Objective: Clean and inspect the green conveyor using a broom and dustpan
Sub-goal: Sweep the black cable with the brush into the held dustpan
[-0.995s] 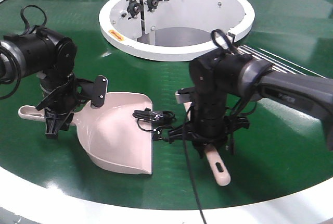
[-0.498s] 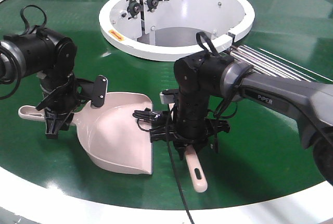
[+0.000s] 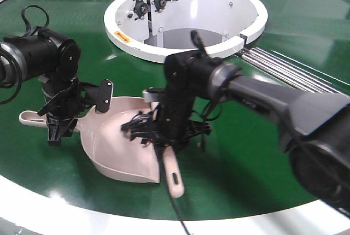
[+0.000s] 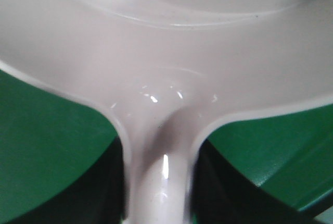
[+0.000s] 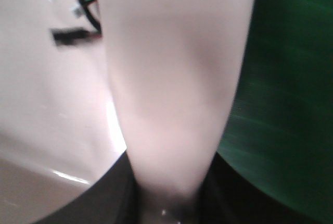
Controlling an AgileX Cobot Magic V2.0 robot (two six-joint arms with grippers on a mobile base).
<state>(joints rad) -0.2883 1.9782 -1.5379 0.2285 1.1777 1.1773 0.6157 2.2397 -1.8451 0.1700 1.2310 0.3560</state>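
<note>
My left gripper (image 3: 59, 127) clamps the handle of the pale pink plastic scoop dustpan (image 3: 123, 156), which lies on the glossy green conveyor (image 3: 240, 164). My right gripper (image 3: 170, 142) grips the slim pink broom (image 3: 174, 177) over the dustpan's mouth. I judge sweeping under way, inspection outstanding.

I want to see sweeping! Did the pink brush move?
Yes. The broom, gripped by the right hand, slid left across the green conveyor, reaching the mouth of the dustpan, which stayed put.
</note>
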